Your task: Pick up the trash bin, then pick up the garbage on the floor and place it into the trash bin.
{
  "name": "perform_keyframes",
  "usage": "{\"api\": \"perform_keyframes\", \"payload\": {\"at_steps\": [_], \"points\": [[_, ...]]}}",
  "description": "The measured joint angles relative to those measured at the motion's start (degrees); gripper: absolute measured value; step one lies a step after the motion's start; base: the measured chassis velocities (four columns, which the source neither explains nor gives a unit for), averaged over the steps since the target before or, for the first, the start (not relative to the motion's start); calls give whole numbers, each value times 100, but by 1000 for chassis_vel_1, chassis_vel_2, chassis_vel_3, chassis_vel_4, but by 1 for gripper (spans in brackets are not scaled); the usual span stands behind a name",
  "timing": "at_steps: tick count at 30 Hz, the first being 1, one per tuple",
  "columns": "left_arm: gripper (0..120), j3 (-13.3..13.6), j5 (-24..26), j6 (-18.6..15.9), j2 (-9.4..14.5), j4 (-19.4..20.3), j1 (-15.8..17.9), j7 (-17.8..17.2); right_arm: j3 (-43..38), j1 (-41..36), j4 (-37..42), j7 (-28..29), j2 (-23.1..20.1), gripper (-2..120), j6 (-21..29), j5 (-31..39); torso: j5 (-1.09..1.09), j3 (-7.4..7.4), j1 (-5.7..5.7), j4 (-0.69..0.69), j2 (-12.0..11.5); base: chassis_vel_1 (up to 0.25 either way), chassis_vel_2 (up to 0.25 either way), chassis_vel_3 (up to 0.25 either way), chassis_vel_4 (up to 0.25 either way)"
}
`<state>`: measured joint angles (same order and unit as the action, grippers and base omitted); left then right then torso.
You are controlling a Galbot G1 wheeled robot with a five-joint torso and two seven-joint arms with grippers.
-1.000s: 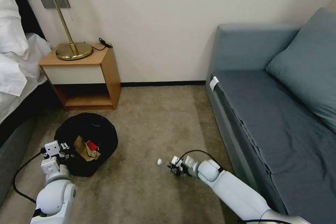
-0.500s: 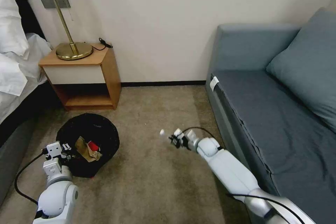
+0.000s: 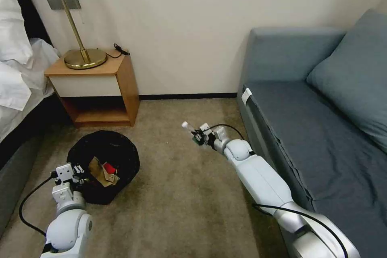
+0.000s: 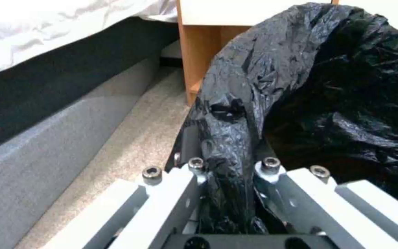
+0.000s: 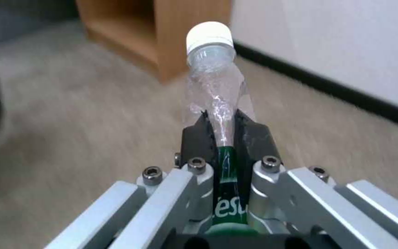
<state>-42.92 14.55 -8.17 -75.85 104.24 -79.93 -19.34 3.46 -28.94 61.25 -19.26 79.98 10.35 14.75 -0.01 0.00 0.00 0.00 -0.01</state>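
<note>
Bottle [image 3: 189, 130], clear w/ white cap and green label, is pinched in right hand [image 3: 196, 136], held up off the carpet [image 3: 177, 193] between bin [image 3: 105, 161] and sofa [image 3: 322, 129], cap pointing toward the nightstand [image 3: 96, 88]. Left hand [image 4: 229, 166] is pressed together on the bin's black-bag rim, near side. Bin is held up off the carpet by the bed [image 3: 16, 88], w/ tan paper [image 3: 98, 171] and a red scrap [image 3: 108, 167] inside.
</note>
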Motion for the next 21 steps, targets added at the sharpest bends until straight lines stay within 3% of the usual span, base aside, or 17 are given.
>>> {"api": "perform_keyframes", "payload": {"at_steps": [10, 21], "points": [[5, -19, 0, 0, 46, 83, -27, -6, 646, 61, 999, 105, 271, 4, -63, 809, -1, 0, 0, 1, 1, 0, 0, 0, 0], [5, -16, 6, -3, 64, 123, -26, -10, 1414, 130, 1226, 124, 714, 4, -281, 1239, -1, 0, 0, 1, 1, 0, 0, 0, 0]]}}
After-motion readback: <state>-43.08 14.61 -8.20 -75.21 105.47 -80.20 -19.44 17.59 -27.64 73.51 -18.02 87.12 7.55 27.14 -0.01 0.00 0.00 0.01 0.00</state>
